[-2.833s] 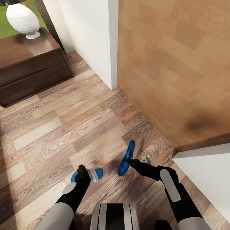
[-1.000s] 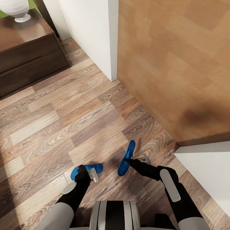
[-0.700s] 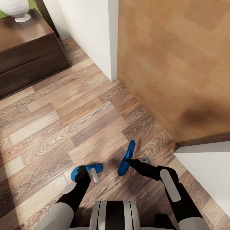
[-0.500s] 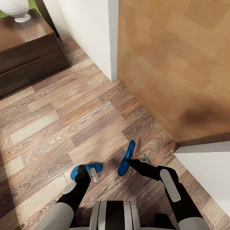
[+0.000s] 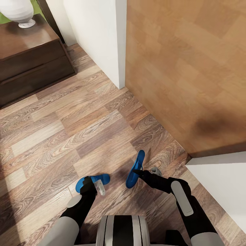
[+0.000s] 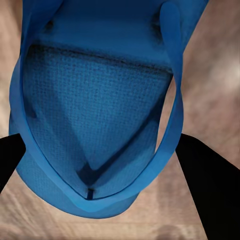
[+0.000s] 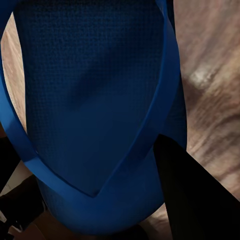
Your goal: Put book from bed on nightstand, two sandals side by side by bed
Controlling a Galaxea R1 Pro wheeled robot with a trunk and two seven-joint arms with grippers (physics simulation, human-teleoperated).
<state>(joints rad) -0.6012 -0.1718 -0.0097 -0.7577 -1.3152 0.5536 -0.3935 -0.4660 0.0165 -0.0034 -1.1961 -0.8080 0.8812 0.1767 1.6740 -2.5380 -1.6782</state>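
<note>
I hold the two sandals, both bright blue, just above the wood-plank floor in front of my base. My left gripper (image 5: pixel 92 184) is shut on the left sandal (image 5: pixel 102 178), which lies roughly flat. My right gripper (image 5: pixel 139 172) is shut on the right sandal (image 5: pixel 135 167), which stands on edge with its toe pointing away. In the left wrist view the sandal's sole and strap (image 6: pixel 95 110) sit between black fingers (image 6: pixel 210 195). The right wrist view has the other sandal (image 7: pixel 90 100) beside a black finger (image 7: pixel 195 195). The book and the bed are out of view.
A low dark-brown two-drawer cabinet (image 5: pixel 30 68) with a white lamp (image 5: pixel 18 12) stands at the far left; I cannot tell if it is a nightstand. A white wall corner (image 5: pixel 102 41) and a light wooden panel (image 5: pixel 191 68) rise ahead and to the right. Plank floor (image 5: pixel 68 130) lies between.
The whole view has shifted as the camera moved, so the cabinet sits a little differently in the picture. Both grippers keep their sandals in the same pose.
</note>
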